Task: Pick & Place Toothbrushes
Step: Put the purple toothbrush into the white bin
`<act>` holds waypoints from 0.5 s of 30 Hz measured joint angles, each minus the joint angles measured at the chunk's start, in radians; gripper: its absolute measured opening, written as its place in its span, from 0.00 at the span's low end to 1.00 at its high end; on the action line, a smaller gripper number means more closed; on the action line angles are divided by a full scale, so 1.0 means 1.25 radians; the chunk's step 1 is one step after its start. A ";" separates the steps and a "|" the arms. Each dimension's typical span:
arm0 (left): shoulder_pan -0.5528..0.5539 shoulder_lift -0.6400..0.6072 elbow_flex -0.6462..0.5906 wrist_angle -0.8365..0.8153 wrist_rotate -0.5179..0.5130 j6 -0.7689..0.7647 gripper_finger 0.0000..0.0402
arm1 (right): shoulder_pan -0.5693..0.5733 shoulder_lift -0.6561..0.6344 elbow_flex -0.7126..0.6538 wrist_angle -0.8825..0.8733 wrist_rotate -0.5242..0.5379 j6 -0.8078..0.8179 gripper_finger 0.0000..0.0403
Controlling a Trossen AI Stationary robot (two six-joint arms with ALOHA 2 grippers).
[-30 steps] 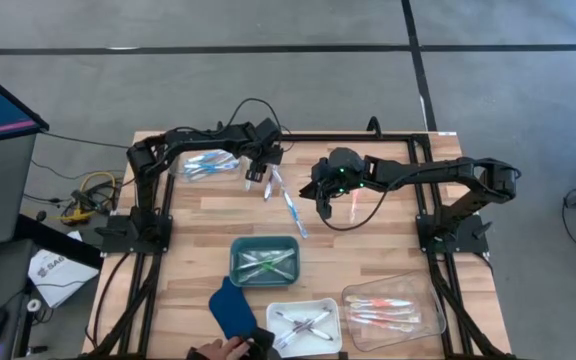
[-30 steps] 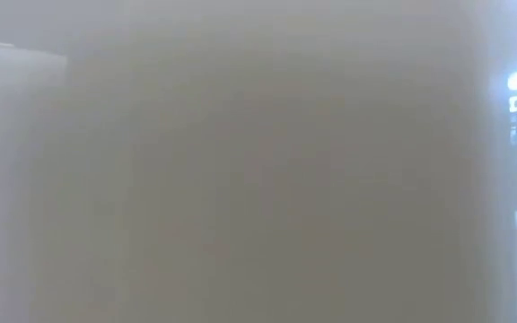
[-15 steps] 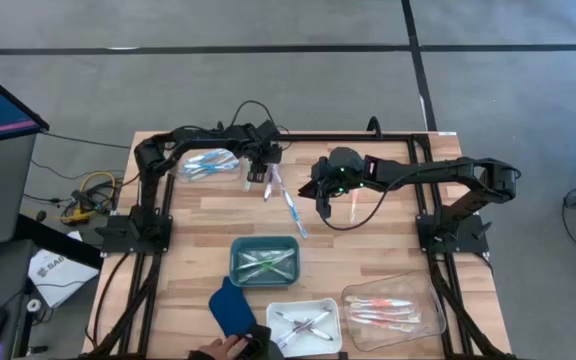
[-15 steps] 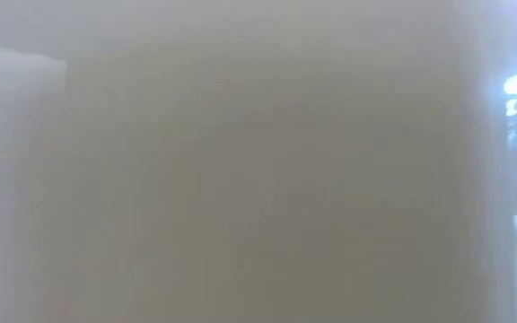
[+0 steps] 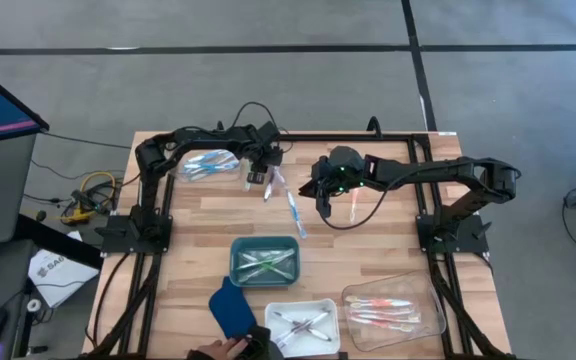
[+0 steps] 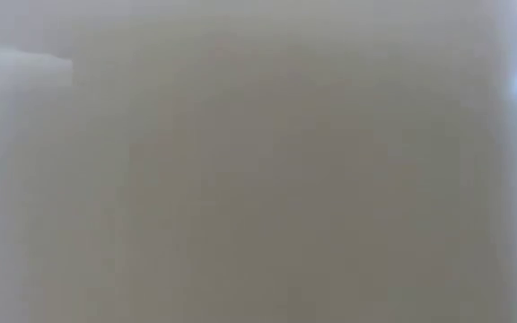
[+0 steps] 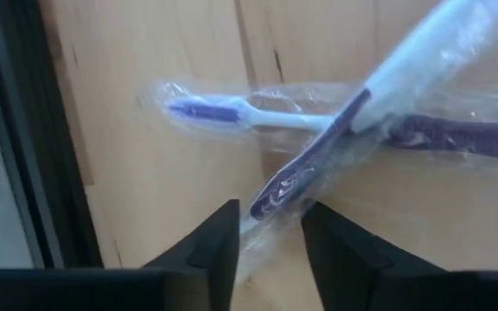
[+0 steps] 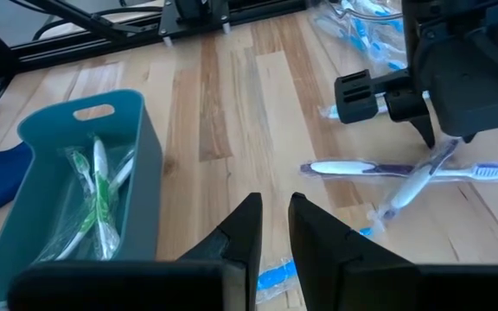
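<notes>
Two wrapped toothbrushes lie crossed on the wood at the far middle: a purple-handled one [image 7: 456,134] and a pale-handled one [image 7: 422,60] on top of it. My left gripper [image 7: 269,229] points down over them [image 5: 257,180], open. Its fingers stand on either side of the pale one's dark purple end [image 7: 275,194] and the clear wrapper's tip. Whether they touch it, I cannot tell. My right gripper [image 8: 275,226] hangs just right of them [image 5: 324,208], with a narrow gap and nothing in it. A blue toothbrush [image 8: 275,281] lies on the table below it.
Four trays stand on the table: a clear one with blue brushes [image 5: 206,165], a teal bin [image 5: 265,260] with green ones, a white tray [image 5: 303,322], and a clear tray [image 5: 393,305] with pink-orange ones. A person's hand [image 5: 208,350] holds a dark blue piece [image 5: 230,308]. The low view is blocked.
My left gripper has sunk a little toward the crossed toothbrushes at the far middle of the table. The toothbrushes lie where they were.
</notes>
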 joint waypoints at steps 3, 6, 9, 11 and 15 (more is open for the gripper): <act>0.000 0.000 0.000 -0.007 -0.001 0.000 0.23 | 0.000 0.000 0.000 0.000 0.000 0.000 0.14; -0.002 0.000 0.000 -0.012 -0.001 0.001 0.17 | 0.000 0.000 0.000 0.000 0.000 0.002 0.14; -0.004 0.001 0.000 -0.014 -0.007 0.001 0.11 | 0.000 0.000 0.000 0.000 0.000 0.004 0.14; -0.007 0.001 0.000 -0.014 -0.026 0.002 0.08 | 0.000 0.000 0.000 0.000 0.000 0.004 0.14; -0.007 0.000 0.000 -0.015 -0.053 0.002 0.03 | 0.000 0.000 0.000 0.000 0.000 0.004 0.14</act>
